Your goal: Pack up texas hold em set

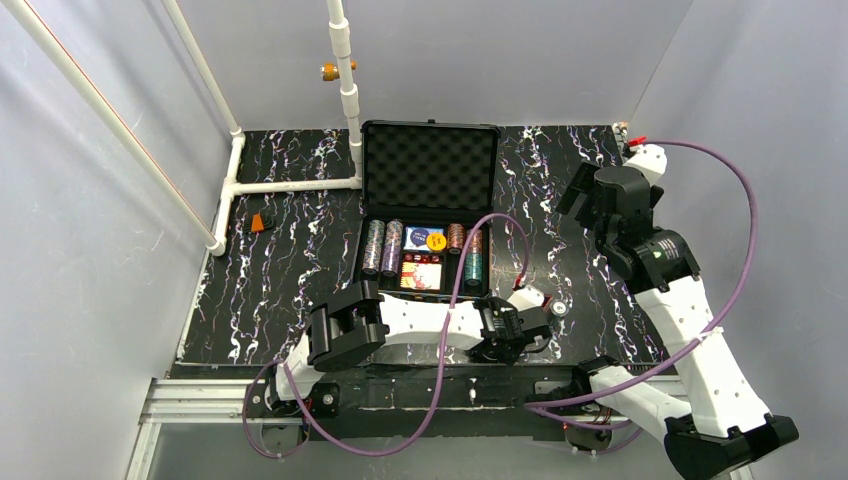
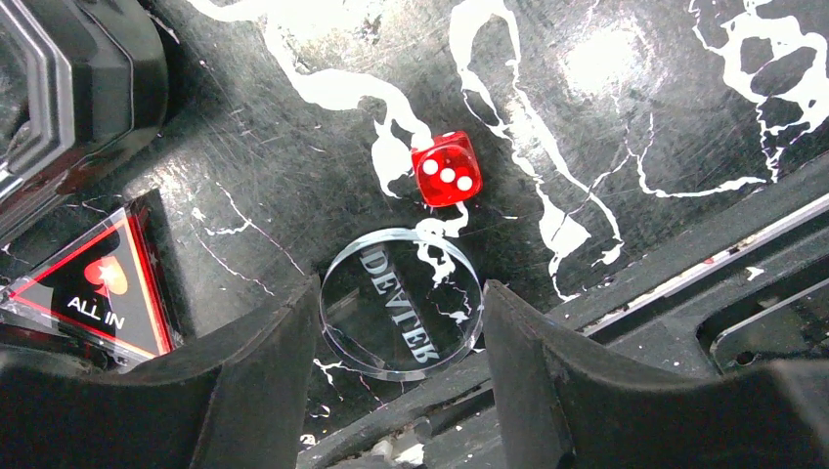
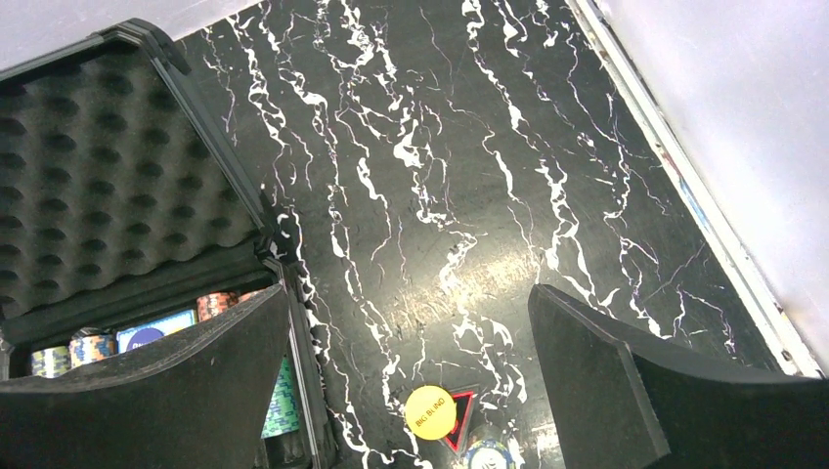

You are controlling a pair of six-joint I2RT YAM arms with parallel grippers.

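We see the left gripper [image 2: 402, 291] clamped on the clear dealer disc [image 2: 401, 327], one finger tight against each side of its rim, the disc flat on the table [image 2: 244, 176]. A red die [image 2: 447, 168] sits just past the fingertips. The open black case [image 3: 98, 176] lies outside one finger of the right gripper [image 3: 411, 337], which is spread wide and holds nothing. A yellow disc [image 3: 430, 412] shows on the table between its fingers.

The top view looks steeply down from high behind the arms [image 1: 420, 325], over the whole table [image 1: 580, 200] and open case [image 1: 430, 170]. The left wrist view hangs very close above the table's near edge, facing a disc [image 2: 401, 303] and die [image 2: 447, 168]. The right wrist view sits higher, facing down at the case's right side, shared with the top view.
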